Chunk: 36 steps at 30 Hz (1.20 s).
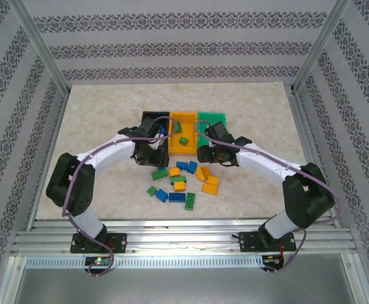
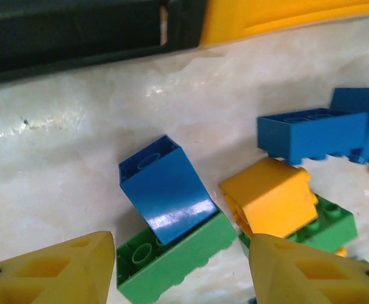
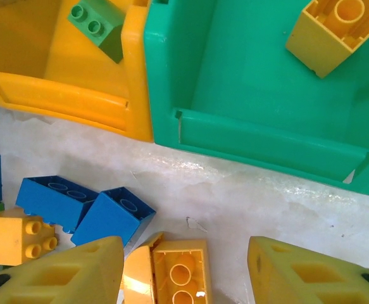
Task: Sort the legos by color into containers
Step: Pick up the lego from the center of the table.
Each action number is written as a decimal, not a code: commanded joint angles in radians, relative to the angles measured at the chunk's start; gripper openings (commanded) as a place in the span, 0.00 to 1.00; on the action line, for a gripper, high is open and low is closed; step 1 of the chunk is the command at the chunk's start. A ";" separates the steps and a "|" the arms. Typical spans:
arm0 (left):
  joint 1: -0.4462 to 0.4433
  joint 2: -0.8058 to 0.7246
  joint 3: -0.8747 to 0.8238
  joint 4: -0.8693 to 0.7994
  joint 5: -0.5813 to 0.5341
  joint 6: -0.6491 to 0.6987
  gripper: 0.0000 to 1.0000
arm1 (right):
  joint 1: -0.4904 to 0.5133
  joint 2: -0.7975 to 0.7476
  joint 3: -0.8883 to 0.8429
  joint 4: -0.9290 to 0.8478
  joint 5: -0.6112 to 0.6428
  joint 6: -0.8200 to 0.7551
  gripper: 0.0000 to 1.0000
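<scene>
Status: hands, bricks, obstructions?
Left hand open over blue brick leaning on green brick. Right hand open above upturned yellow brick. Missorted: green piece in yellow bin, yellow piece in green bin. Nothing blocking.

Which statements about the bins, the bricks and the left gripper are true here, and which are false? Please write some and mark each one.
1. The green bin holds a yellow brick. True.
2. A green brick lies in the orange-yellow bin. True.
3. The orange-yellow bin stands at the left end of the row of bins. False: it stands in the middle, and the black bin is at the left end.
4. The left gripper is shut on a blue brick. False: its jaws stand apart, and the blue brick leans on another green brick on the table.
</scene>
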 commanded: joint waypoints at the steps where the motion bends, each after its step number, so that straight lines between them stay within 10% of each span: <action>1: -0.019 0.027 -0.003 0.048 -0.069 -0.196 0.58 | -0.003 -0.028 -0.021 0.022 0.030 0.008 0.54; 20: -0.071 0.173 0.116 -0.055 -0.180 -0.324 0.54 | -0.009 -0.081 -0.067 0.044 0.057 -0.031 0.55; 28: -0.071 0.128 0.110 -0.059 -0.217 -0.283 0.31 | -0.014 -0.074 -0.065 0.056 0.056 -0.039 0.55; 36: -0.059 0.049 0.177 -0.073 -0.291 -0.202 0.30 | -0.021 -0.094 -0.070 0.053 0.063 -0.031 0.55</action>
